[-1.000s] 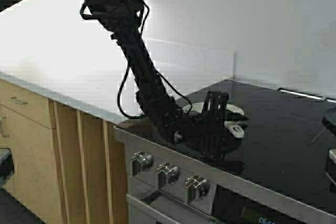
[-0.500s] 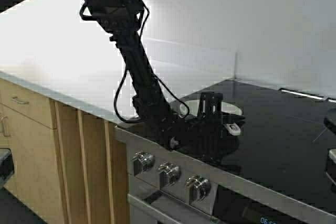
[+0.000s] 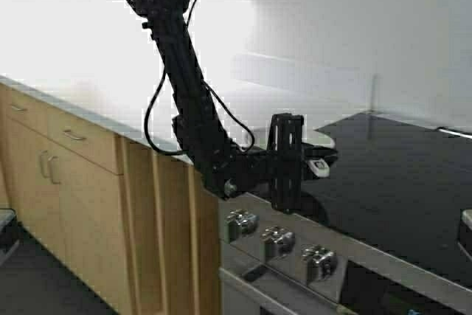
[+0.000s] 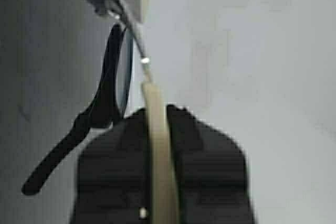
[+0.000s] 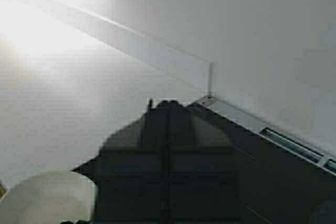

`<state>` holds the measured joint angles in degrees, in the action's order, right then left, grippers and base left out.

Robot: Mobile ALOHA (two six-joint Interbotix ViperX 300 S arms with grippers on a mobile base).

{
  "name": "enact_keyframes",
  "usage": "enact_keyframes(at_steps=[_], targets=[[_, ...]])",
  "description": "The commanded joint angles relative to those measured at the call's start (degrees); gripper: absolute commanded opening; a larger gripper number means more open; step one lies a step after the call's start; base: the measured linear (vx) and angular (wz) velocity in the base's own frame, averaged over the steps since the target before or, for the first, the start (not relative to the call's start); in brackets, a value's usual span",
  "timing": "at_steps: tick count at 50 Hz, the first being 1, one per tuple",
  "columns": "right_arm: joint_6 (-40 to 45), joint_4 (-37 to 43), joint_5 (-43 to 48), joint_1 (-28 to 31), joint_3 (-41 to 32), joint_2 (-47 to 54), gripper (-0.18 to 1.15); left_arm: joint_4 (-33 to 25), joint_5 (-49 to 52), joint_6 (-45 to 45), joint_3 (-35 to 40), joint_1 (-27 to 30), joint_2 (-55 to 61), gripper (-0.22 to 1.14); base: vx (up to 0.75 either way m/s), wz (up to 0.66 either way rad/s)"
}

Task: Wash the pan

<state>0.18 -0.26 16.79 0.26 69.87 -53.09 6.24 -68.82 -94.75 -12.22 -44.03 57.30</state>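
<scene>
The left gripper [image 3: 313, 161] stands clamped on the handle of the pan [image 3: 313, 138], holding the small cream-white vessel just above the near left corner of the stove [image 3: 413, 182] — the wrist view shows the pale handle [image 4: 157, 145] pinched edge-on between the two black pads, with no gap either side. The pan sits level beside the white counter [image 3: 110, 101], its far rim showing past the gripper and its dark-collared handle tip poking out toward the cooktop's middle. The right gripper [image 5: 168, 161] looks out from above the stove toward the wall, its fingers pressed flat together on nothing, the pan's rim just below it. The pan looks light and stiff, thin-walled and shallow, so one arm should carry it without sag; the smooth enamel-like handle is probably slippery, and more so once wet. The handle is the natural hold — gripped close to the bowl, it would twist less when the pan is tilted or carried toward a sink, which is not in sight.
</scene>
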Motion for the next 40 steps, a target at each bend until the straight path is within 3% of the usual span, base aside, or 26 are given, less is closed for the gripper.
enact_keyframes(at_steps=[1, 40], targets=[[0.0, 0.0, 0.2, 0.0, -0.8, 0.4, 0.06, 0.1, -1.4, 1.8, -2.3, -0.2, -6.0, 0.02, -0.02, 0.31], [-0.1, 0.0, 0.2, 0.0, -0.8, 1.5, 0.06, 0.8, -10.9, 6.9, -20.9, -0.1, -12.1, 0.02, 0.04, 0.42]])
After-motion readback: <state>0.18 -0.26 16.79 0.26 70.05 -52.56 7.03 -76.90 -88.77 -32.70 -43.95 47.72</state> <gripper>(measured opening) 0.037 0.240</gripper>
